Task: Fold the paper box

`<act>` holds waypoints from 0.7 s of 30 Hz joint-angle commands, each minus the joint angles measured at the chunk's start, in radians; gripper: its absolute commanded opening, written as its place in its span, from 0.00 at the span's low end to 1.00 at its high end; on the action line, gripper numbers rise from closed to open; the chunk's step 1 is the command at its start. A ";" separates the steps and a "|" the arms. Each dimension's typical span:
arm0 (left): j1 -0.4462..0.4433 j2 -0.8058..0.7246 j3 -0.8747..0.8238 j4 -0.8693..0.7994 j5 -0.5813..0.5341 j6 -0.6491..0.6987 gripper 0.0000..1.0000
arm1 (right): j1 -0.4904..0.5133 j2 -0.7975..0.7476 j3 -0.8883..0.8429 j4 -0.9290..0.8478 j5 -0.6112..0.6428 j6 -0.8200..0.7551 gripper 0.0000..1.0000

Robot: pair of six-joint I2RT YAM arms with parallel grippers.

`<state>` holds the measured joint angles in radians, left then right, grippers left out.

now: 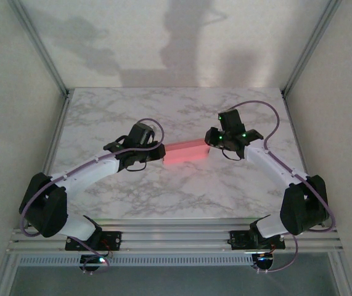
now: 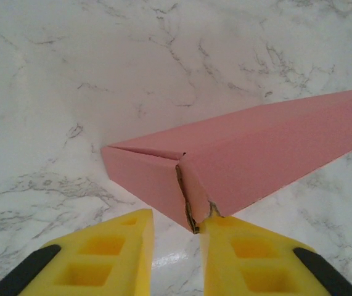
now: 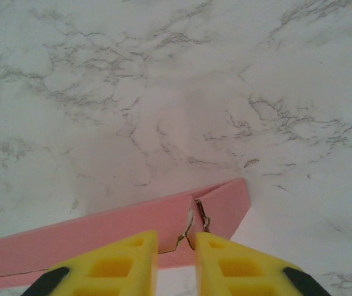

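Top view, left side: left arm (image 1: 77, 179) reaches in from its base at the near edge, over the marble table (image 1: 102, 117). The left end effector (image 1: 158, 154) sits at the left end of the paper box (image 1: 186, 152).

Left wrist view: left end effector (image 2: 176, 219) released, its yellow fingers (image 2: 105, 259) standing a little apart with bare table showing in the gap. The near corner of the box (image 2: 256, 148) pokes toward that gap. A torn corner seam, brown card showing along it, comes right up to the tip of the finger on the right of the view. The other finger is clear of the box. Nothing clamped.

Centre: the box is up off the table between the two end effectors, folded up, pink side out. It is a long, low shape running left to right and set at a slight angle to the table edge.

Right side, top view: right end effector (image 1: 212, 143) is at the box's right end, with the right arm (image 1: 286, 176) curving back to its base.

Right wrist view: right end effector (image 3: 176, 237) hangs over the end of the box (image 3: 102, 231). Its fingers (image 3: 117, 265) are close together, a narrow gap between them. A ragged seam runs up the pink surface from that gap. The box's near edge passes under the fingertips. Cannot tell whether the fingers pinch the card or only hang above it.
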<state>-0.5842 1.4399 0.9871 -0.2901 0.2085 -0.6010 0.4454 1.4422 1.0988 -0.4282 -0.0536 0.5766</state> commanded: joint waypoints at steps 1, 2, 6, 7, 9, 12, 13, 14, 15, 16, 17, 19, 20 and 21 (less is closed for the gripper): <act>-0.008 -0.042 0.037 -0.062 0.002 0.019 0.29 | -0.002 0.019 0.013 0.009 0.016 0.005 0.18; -0.007 -0.052 0.045 -0.071 0.010 0.024 0.29 | -0.002 0.020 0.012 0.009 0.016 0.005 0.17; 0.015 -0.099 0.078 -0.104 0.074 0.044 0.30 | -0.002 0.023 0.007 0.009 0.023 0.002 0.14; 0.020 -0.111 0.083 -0.109 0.095 0.048 0.29 | -0.002 0.023 0.004 0.009 0.024 0.001 0.14; 0.037 -0.135 0.093 -0.104 0.146 0.058 0.29 | -0.002 0.023 -0.002 0.012 0.028 -0.001 0.13; 0.056 -0.146 0.100 -0.066 0.206 0.058 0.28 | -0.001 0.016 -0.009 0.008 0.031 -0.003 0.13; 0.058 -0.141 0.098 -0.048 0.230 0.055 0.28 | -0.002 0.014 -0.009 0.008 0.032 -0.005 0.13; 0.058 -0.129 0.099 -0.024 0.256 0.050 0.28 | -0.002 0.013 -0.009 0.005 0.035 -0.007 0.13; 0.057 -0.114 0.098 0.001 0.283 0.040 0.27 | -0.002 0.011 -0.008 0.003 0.037 -0.009 0.13; 0.053 -0.098 0.095 0.025 0.311 0.035 0.27 | -0.002 0.010 -0.009 0.000 0.038 -0.010 0.13; 0.048 -0.080 0.091 0.047 0.332 0.034 0.26 | -0.001 0.009 -0.007 -0.002 0.039 -0.010 0.13; 0.040 -0.048 0.090 0.064 0.341 0.040 0.24 | -0.001 0.006 -0.007 -0.006 0.042 -0.012 0.13; 0.038 -0.034 0.088 0.070 0.345 0.045 0.23 | -0.002 0.006 -0.007 -0.007 0.043 -0.013 0.13; 0.038 -0.021 0.086 0.077 0.349 0.046 0.22 | -0.002 0.006 -0.008 -0.007 0.043 -0.014 0.13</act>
<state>-0.5396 1.3876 1.0695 -0.2611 0.4923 -0.5644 0.4454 1.4494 1.0985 -0.4076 -0.0448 0.5758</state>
